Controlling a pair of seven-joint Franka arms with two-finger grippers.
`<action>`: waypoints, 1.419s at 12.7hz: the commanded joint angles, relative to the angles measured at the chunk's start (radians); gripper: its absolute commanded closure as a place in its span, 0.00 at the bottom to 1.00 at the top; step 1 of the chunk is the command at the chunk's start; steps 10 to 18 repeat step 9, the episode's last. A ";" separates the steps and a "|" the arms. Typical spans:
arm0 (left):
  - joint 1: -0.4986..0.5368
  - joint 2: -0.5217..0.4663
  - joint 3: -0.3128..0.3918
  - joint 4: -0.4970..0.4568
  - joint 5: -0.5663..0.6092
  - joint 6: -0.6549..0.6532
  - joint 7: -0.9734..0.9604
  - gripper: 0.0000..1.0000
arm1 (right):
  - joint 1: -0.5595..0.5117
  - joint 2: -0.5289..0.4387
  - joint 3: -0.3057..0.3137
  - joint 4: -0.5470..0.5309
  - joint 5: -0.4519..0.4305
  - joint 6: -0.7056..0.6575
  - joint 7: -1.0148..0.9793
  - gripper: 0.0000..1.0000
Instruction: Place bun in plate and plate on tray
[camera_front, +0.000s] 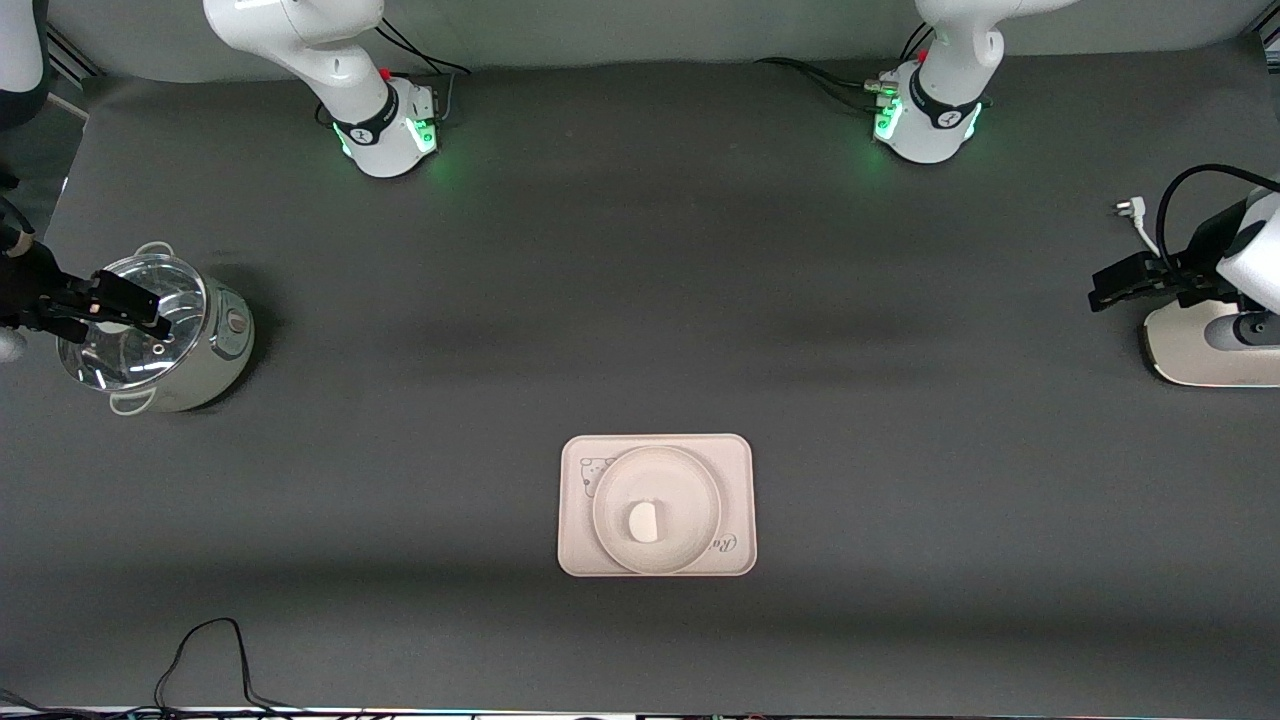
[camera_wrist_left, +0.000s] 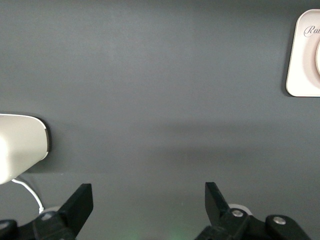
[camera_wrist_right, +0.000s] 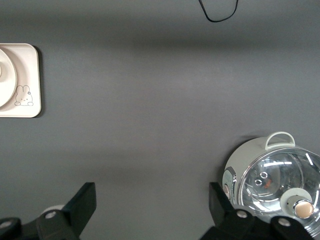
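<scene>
**Both grippers wide open at the table's ends; bun, plate and tray stacked at centre**

The right gripper (camera_front: 130, 308) hangs at the left edge of the front view, over a cream-white pot with a glass lid (camera_front: 160, 335), its fingers spread wide with nothing between them. The left gripper (camera_front: 1105, 292) sits at the right edge of that view, over bare mat beside a white appliance (camera_front: 1205, 350), equally wide open and empty.

Both are well apart from the task's things. The tray (camera_front: 580, 545) lies in the lower middle of the front view, the plate (camera_front: 690, 475) rests on it, and the bun (camera_front: 644, 521) lies in the plate.

The right wrist view shows the rabbit drawing on the tray's corner and the lid's knob (camera_wrist_right: 302, 208) clearly, with its black fingers (camera_wrist_right: 80, 207) at the bottom of the frame. The left wrist view catches only the tray's corner with the script at its upper right, plus the appliance's rounded edge at mid-left. Only the front view shows the whole bun.
</scene>
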 joint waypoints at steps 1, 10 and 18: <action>-0.003 0.011 0.005 0.030 -0.007 -0.027 0.010 0.00 | 0.007 0.004 -0.001 0.017 -0.025 -0.016 0.000 0.00; -0.005 0.011 0.005 0.030 -0.007 -0.027 0.009 0.00 | 0.005 0.012 -0.002 0.017 -0.023 -0.016 -0.001 0.00; -0.005 0.011 0.005 0.030 -0.007 -0.027 0.009 0.00 | 0.005 0.012 -0.002 0.017 -0.023 -0.016 -0.001 0.00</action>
